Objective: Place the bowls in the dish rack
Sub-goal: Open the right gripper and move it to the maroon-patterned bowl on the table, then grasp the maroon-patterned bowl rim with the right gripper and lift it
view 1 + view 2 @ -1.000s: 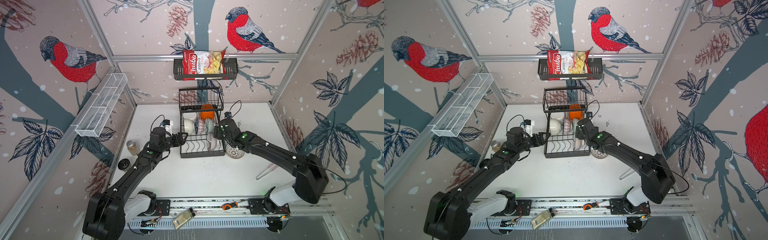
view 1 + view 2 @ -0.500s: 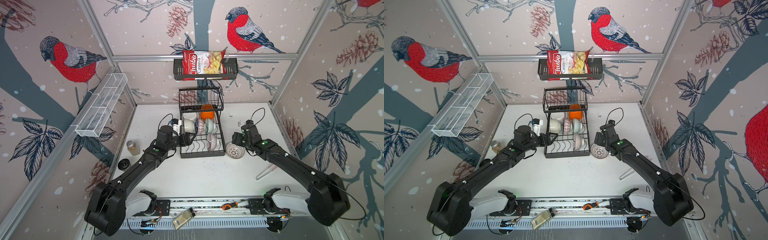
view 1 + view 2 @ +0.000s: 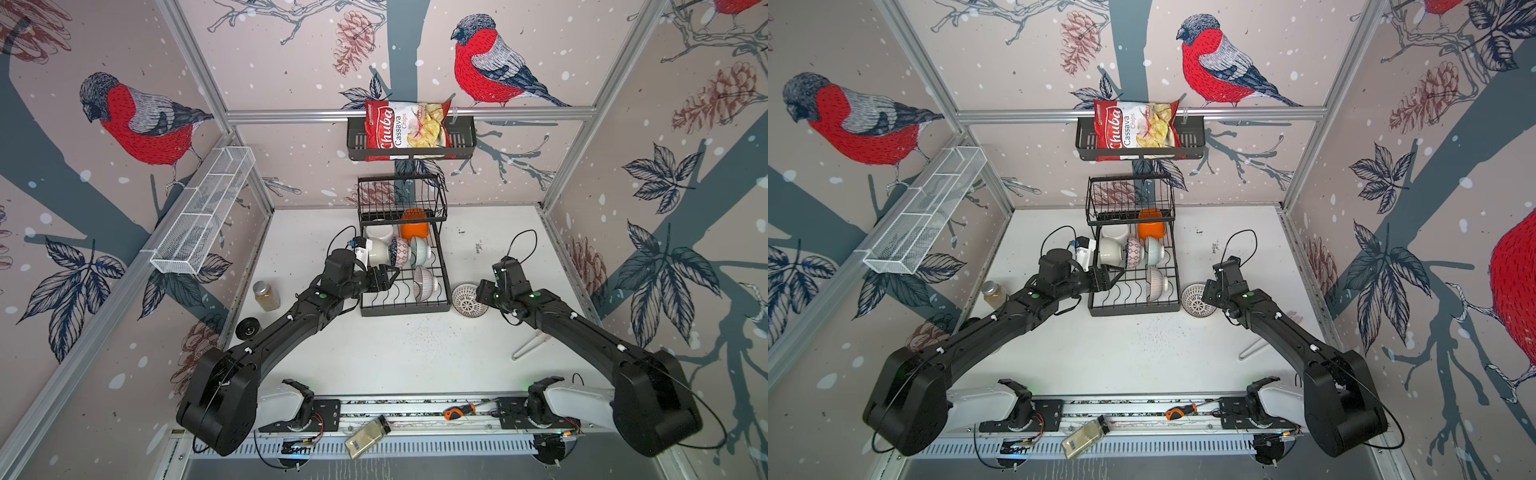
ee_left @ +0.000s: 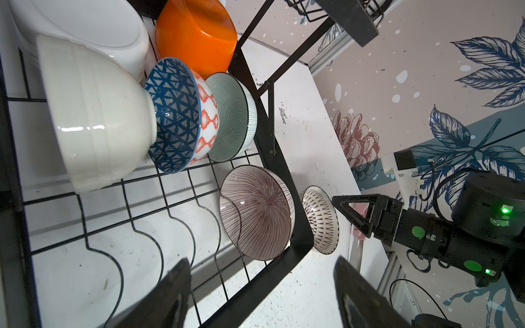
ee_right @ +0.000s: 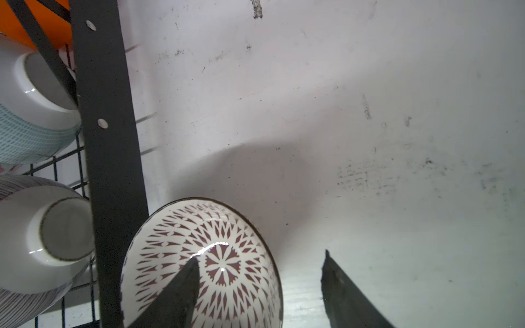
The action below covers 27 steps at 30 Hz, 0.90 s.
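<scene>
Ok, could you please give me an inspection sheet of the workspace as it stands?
Surface: white table, speckled with dark marks.
Job's things: dish rack holds six bowls: squarish white bowl, orange bowl, round white bowl, blue-and-red bowl, mint-green bowl, brown-striped bowl. Patterned bowl stands tilted on the table beside the rack.
Clutter: jar, black cap, pale utensil; screwdriver and bottle by the front rail.
Grippers: left gripper open, empty, over the rack's grid; right gripper open, one finger inside the patterned bowl, one outside.
Cables: left wrist cable and right wrist cable loop clear of the bowls.
Surroundings: bird-print walls; white mesh trough; wall shelf holding a chips bag.
</scene>
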Each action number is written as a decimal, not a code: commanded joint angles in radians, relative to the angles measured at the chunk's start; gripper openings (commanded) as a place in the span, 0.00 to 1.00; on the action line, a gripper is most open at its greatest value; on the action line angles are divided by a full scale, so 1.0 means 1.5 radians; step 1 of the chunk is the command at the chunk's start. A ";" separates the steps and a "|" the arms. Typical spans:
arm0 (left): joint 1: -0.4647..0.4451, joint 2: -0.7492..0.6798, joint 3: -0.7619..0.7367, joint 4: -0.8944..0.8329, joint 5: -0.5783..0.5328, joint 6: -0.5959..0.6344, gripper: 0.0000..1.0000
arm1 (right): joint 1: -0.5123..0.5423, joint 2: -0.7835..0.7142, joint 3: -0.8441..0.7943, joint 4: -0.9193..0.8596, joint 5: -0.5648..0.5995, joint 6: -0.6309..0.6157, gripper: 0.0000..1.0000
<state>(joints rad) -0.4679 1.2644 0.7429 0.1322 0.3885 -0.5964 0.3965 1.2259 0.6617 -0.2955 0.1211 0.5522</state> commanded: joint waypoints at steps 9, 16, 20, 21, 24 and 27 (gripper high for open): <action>-0.001 0.018 0.012 0.028 -0.003 -0.010 0.78 | -0.006 0.044 -0.043 0.068 -0.017 0.015 0.49; -0.001 0.023 0.013 0.026 -0.007 -0.010 0.78 | -0.008 0.045 -0.047 0.081 -0.014 0.016 0.40; 0.000 0.030 0.015 0.027 -0.004 -0.010 0.78 | -0.010 0.047 -0.048 0.082 -0.014 0.016 0.34; 0.000 0.031 0.017 0.027 -0.003 -0.011 0.78 | -0.010 0.047 -0.047 0.082 -0.014 0.016 0.33; 0.000 0.035 0.018 0.026 -0.001 -0.011 0.78 | -0.011 0.048 -0.048 0.082 -0.014 0.015 0.26; -0.001 0.038 0.020 0.027 0.000 -0.010 0.78 | -0.013 0.048 -0.046 0.082 -0.015 0.015 0.20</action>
<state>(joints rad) -0.4679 1.3170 0.7639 0.1474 0.3843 -0.6052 0.3794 1.2961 0.5903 -0.1875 0.0975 0.5743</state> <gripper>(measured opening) 0.782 0.204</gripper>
